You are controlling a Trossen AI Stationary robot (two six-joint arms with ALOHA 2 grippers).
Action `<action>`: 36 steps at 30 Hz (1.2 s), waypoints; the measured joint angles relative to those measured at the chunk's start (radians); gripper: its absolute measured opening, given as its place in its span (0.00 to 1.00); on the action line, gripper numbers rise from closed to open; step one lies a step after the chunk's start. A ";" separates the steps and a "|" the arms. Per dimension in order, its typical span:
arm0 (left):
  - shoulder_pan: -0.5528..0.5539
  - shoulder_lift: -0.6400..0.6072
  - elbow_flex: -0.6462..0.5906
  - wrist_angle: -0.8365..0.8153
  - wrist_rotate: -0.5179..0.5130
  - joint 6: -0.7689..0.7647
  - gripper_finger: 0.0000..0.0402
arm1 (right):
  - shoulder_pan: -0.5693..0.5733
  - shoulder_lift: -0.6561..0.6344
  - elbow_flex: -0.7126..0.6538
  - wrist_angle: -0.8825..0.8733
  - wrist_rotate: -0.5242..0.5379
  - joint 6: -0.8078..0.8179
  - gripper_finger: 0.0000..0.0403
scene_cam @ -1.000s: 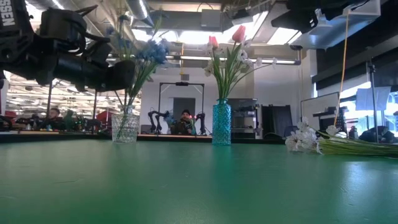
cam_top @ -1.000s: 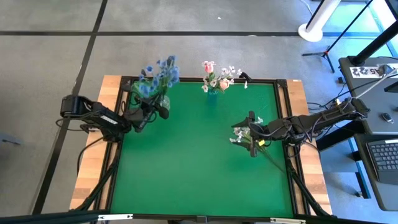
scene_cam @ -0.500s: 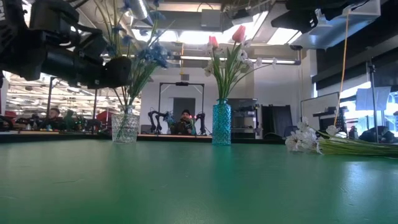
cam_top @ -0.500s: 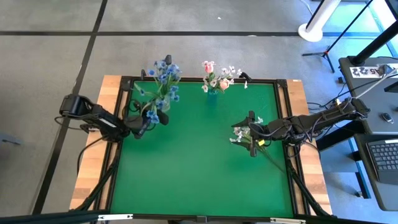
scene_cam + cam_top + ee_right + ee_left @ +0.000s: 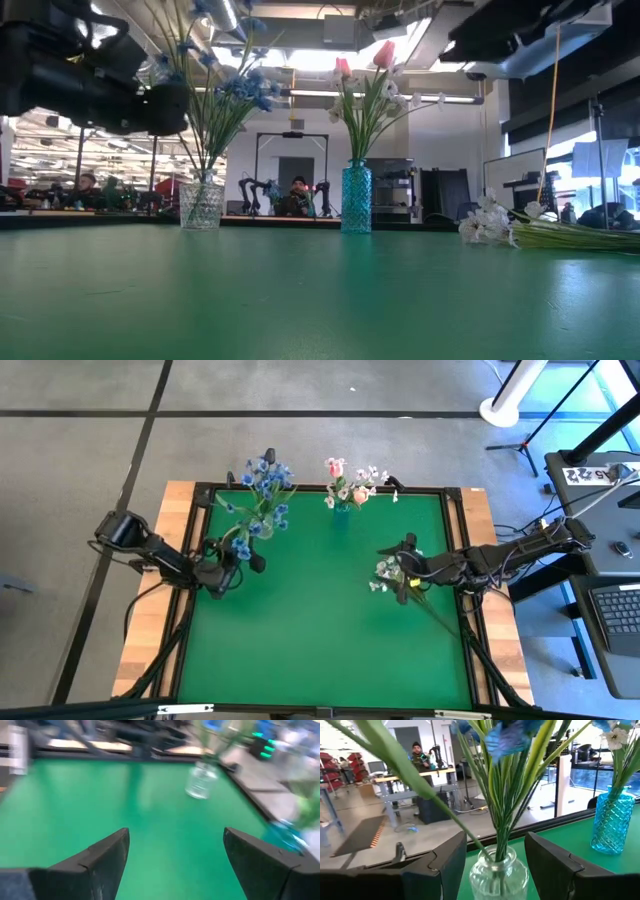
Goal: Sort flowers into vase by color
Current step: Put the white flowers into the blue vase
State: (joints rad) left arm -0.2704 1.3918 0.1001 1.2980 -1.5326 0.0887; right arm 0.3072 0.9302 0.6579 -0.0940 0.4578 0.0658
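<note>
High view: white flowers point(image 5: 388, 572) lie on the green bench point(image 5: 310, 620) at right of centre in the frame, blossoms toward frame left, stems point(image 5: 440, 616) trailing toward the lower right. Long axis runs upper left to lower right, flat on the bench. Right gripper point(image 5: 404, 573) sits directly over the blossom end, just right of the heads. Right wrist view shows its fingers point(image 5: 100, 857) spread wide with bare green surface between them; nothing held. Whether the fingers touch the spray cannot be told from above.

Judgement: the coming pick belongs to the right arm. It is the nearer one by far; the left arm is well apart, at the left edge of the frame. The fingers would need to straddle the stems across their long axis, a little toward the lower right of the blossoms.

Left gripper point(image 5: 222, 573) sits at middle left, just below-left of the clear vase point(image 5: 262, 528). Left wrist view: its fingers point(image 5: 451, 859) stand apart either side of the vase neck, gripping nothing. Blue flowers point(image 5: 262, 490) stand upright in that vase, stems fanning upward.

Low view: teal vase point(image 5: 356, 198) at centre holds pink tulips point(image 5: 383, 55) and white sprays, upright. White flowers point(image 5: 488, 226) on the bench likely go there.
</note>
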 joint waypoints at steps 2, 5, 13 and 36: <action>-0.044 0.000 0.000 0.001 -0.035 -0.005 0.49 | 0.000 0.000 0.000 -0.039 0.066 0.029 0.79; -0.113 0.000 0.000 0.002 -0.036 -0.007 0.49 | 0.000 0.000 0.000 -0.108 0.076 0.096 0.79; -0.353 0.000 0.000 -0.008 -0.008 -0.125 0.49 | 0.000 0.000 0.000 -0.360 -0.139 0.364 0.79; -0.540 0.000 0.042 -0.205 0.384 -0.527 0.48 | 0.001 0.092 -0.109 -0.888 -0.532 1.078 0.79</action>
State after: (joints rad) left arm -0.8101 1.3922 0.1421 1.0925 -1.1488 -0.4381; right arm 0.3080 1.0226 0.5493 -0.9821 -0.0744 1.1440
